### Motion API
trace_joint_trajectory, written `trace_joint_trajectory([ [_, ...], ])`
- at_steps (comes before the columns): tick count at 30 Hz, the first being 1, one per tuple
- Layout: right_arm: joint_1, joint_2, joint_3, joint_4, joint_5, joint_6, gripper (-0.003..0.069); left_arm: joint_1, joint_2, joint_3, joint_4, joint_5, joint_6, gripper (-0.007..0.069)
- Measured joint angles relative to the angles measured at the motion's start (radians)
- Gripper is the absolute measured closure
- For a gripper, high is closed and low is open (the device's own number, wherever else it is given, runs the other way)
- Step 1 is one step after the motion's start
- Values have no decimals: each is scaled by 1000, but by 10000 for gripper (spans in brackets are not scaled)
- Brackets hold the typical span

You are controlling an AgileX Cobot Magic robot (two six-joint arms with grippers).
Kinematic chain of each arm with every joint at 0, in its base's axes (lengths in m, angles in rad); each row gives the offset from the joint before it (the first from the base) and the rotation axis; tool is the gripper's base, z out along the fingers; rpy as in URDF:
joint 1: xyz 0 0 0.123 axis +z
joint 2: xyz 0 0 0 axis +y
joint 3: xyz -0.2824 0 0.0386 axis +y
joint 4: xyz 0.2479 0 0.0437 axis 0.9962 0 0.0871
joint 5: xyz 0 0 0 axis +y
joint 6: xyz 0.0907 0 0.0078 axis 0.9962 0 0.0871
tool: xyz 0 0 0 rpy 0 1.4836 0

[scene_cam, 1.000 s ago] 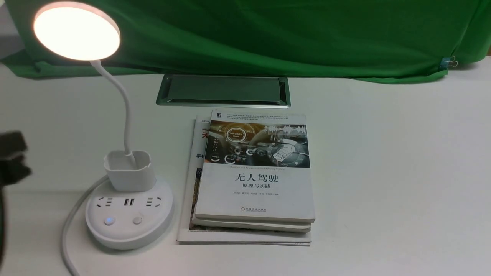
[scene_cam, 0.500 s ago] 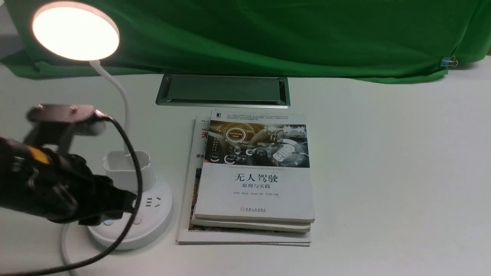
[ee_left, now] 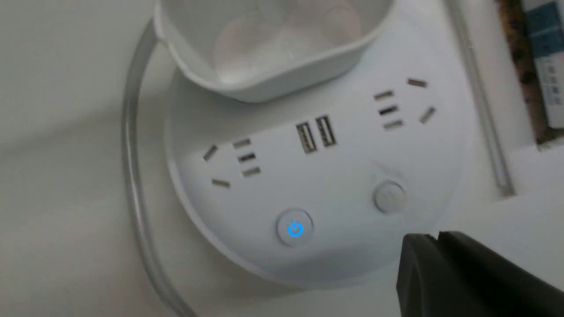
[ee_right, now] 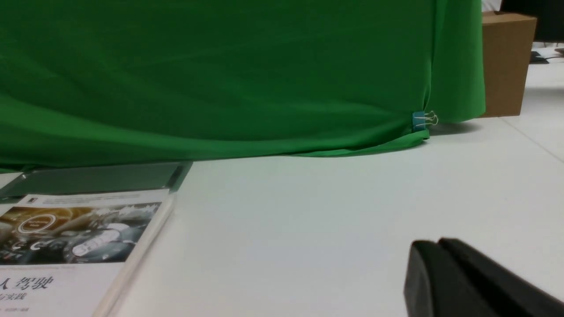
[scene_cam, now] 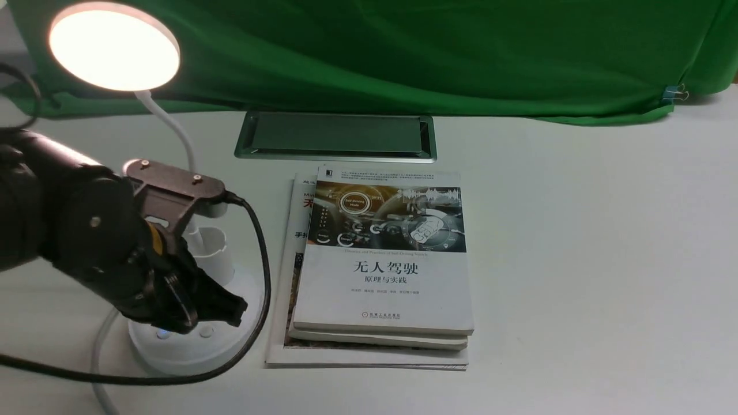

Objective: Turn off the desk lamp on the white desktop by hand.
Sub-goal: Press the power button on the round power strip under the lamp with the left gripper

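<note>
tips of left claw point(scene_cam: 230, 308) are held closed just above base point(ee_left: 343, 176) of lit desk lamp point(scene_cam: 115, 49); plain button point(ee_left: 390, 197) is seen just ahead, should be pressed straight down, softly, without sliding.

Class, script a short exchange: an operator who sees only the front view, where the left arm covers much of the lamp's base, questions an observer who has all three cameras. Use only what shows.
Operator: The black left gripper hides much of the white disc-headed desk lamp's base. Is it pressing a button?
Observer: By the left wrist view, no. Its shut jaws lie off both, nearer the plain white round button than the blue-lit round power button.
Operator: And the right arm? I can't see it.
Observer: Its wrist view shows the black right gripper, jaws shut, above the matte white desktop.
</note>
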Motion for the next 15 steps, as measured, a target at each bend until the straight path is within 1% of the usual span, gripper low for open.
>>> trace_joint_trajectory([
  [9,0,0,0,0,0,0,622,0,143,0,-7,-96,-4,619],
  [15,0,0,0,0,0,0,622,0,191,-26,-31,-113,-4,620],
])
